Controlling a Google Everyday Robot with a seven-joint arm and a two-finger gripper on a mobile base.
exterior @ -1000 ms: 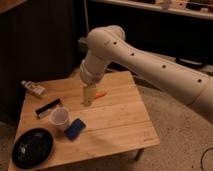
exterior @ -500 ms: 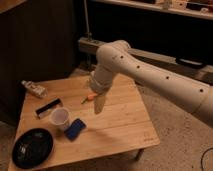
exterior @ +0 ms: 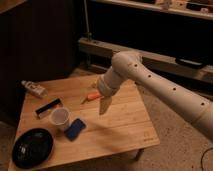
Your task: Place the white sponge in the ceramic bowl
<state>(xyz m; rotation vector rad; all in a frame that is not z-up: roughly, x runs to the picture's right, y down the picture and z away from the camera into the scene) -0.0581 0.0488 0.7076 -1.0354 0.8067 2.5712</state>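
While the arm (exterior: 165, 90) reaches in from the right, the gripper (exterior: 105, 106) is seen hanging just above the middle of the table (exterior: 125, 127), beside an orange item (exterior: 92, 96); it is open and holding nothing; the bowl (exterior: 32, 147) is found at the front left corner, near a cup (exterior: 60, 117) and a blue pad (exterior: 75, 129); a white object (exterior: 34, 89) and a dark bar (exterior: 48, 106) are noted at the back left.
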